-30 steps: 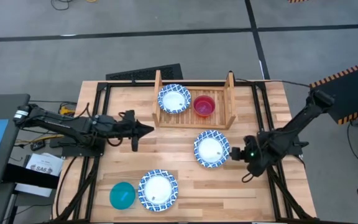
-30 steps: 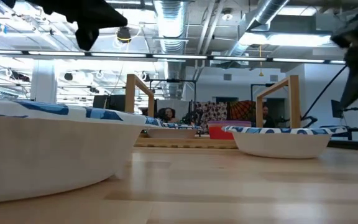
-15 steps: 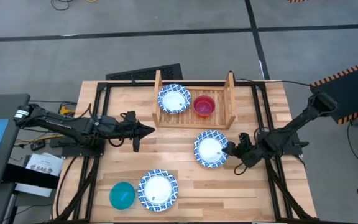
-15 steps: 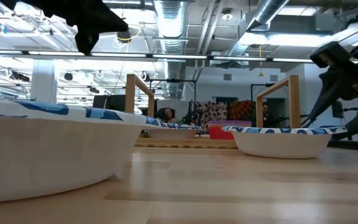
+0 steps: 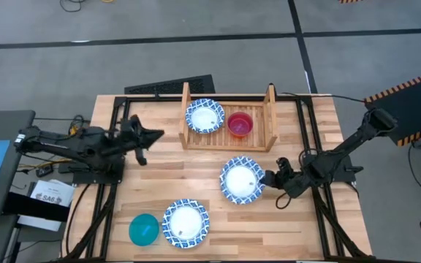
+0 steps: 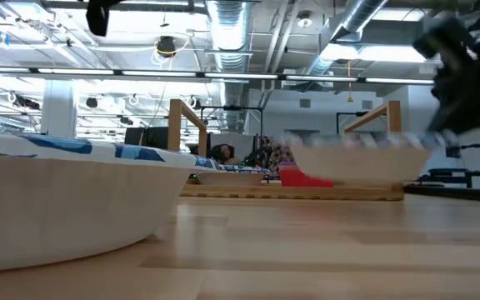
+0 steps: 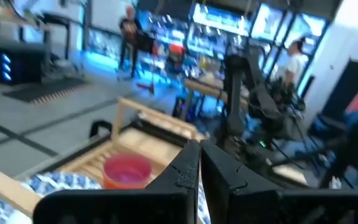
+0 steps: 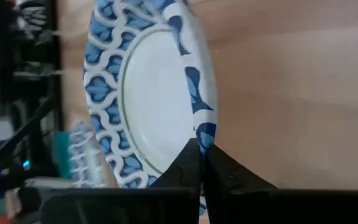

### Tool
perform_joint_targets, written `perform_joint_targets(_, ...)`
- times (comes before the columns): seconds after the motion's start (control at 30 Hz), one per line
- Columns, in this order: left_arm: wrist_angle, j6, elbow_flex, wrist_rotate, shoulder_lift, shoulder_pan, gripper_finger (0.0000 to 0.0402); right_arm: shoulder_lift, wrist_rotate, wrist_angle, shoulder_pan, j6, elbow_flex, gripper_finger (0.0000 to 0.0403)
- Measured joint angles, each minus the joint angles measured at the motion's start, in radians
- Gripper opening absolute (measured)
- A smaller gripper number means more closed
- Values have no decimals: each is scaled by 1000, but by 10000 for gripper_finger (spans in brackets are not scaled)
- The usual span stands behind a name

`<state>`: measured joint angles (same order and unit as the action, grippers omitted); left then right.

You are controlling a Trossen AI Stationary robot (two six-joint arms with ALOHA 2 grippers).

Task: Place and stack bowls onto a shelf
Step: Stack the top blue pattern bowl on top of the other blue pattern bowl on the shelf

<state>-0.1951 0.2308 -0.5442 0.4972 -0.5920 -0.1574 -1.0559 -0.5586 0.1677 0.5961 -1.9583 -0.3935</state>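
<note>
The wooden shelf point(image 5: 229, 139) stands at the table's far middle. It holds a blue-rimmed white bowl point(image 5: 205, 116) and a pink-red bowl point(image 5: 240, 123). A second blue-rimmed bowl point(image 5: 241, 181) hangs just off the table in front of the shelf, with my right gripper point(image 5: 267, 177) shut on its rim. A third blue-rimmed bowl point(image 5: 186, 223) and a teal bowl point(image 5: 143, 229) rest on the table at the near left. My left gripper point(image 5: 158, 134) hovers shut and empty, left of the shelf. My right gripper pinches the bowl's patterned rim point(image 8: 204, 134) on the side toward the table's right edge, between its two fingers point(image 8: 185, 167). The fingers come in slanting down from the table's right. The bowl point(image 6: 357, 158) is lifted clear of the table, open side up.
A black metal frame point(image 5: 120, 117) runs along the table's edges and around the shelf. There is bare wood between the shelf and the near bowls. The near blue-rimmed bowl point(image 6: 73, 200) fills the low view's left. People and equipment show in the room beyond.
My right gripper has moved toward the table's left to the bowl and shut on its rim. The bowl has been lifted off the table and shifted slightly toward the left and near edges. My left gripper, still shut, has drawn back toward the table's left edge.
</note>
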Motion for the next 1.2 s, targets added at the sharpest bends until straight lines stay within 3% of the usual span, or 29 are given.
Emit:
perform_joint_targets(0.2, 5, -61, 0, 52, 89, 0, 0, -120, -135, -26, -43, 31, -150, 20)
perform_joint_targets(0.3, 11, -61, 0, 53, 100, 0, 0, -218, -196, -93, -129, 39, -208, 20)
perform_joint_targets(0.5, 81, -43, 0, 49, 99, 0, 0, -441, -219, -305, -337, 127, -362, 20)
perform_joint_targets(0.63, 124, 2, 0, 27, 105, 0, 0, -547, -302, -332, -411, 28, -448, 20)
perform_joint_targets(0.8, 125, 17, 0, -46, 111, 0, 0, -630, -284, -330, -525, -34, -515, 20)
perform_joint_targets(0.97, 127, 32, 0, -77, 111, 0, 0, -671, -199, -275, -624, -23, -570, 20)
perform_joint_targets(1.2, 125, 95, 0, -92, 115, 0, 0, -669, -118, -140, -727, 71, -668, 20)
